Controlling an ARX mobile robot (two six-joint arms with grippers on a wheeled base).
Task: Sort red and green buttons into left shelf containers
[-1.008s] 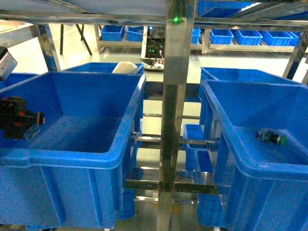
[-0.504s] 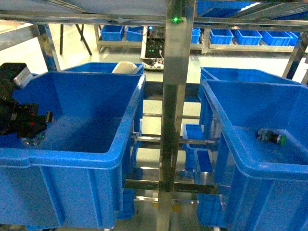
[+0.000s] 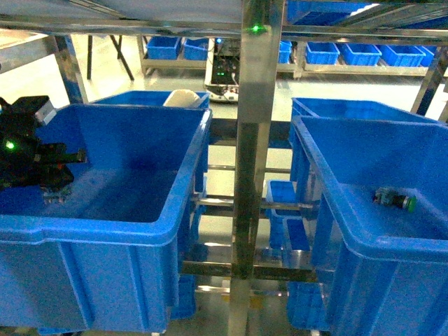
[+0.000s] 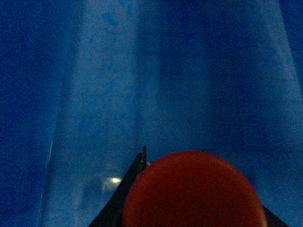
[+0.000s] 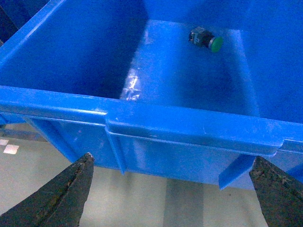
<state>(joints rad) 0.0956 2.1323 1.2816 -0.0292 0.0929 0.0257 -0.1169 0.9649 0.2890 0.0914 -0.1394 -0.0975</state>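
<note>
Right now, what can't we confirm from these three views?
- Left gripper, head view: dark, blurred, cut by the left edge; jaw state unreadable.
- Red button, left wrist view: only the cap shows, bottom edge cuts the body; grip contact hidden.
- Left bin floor: near wall hides it in head view.
- Green button: too small for detail.
- Right gripper: only fingertips visible, outside the right bin.

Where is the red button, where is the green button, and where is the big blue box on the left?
red button (image 4: 194, 191), left wrist view, on its domed cap.
green button (image 5: 216, 44), right wrist view, on its green cap.
big blue box (image 3: 105, 231), head view, on its front rim.
</note>
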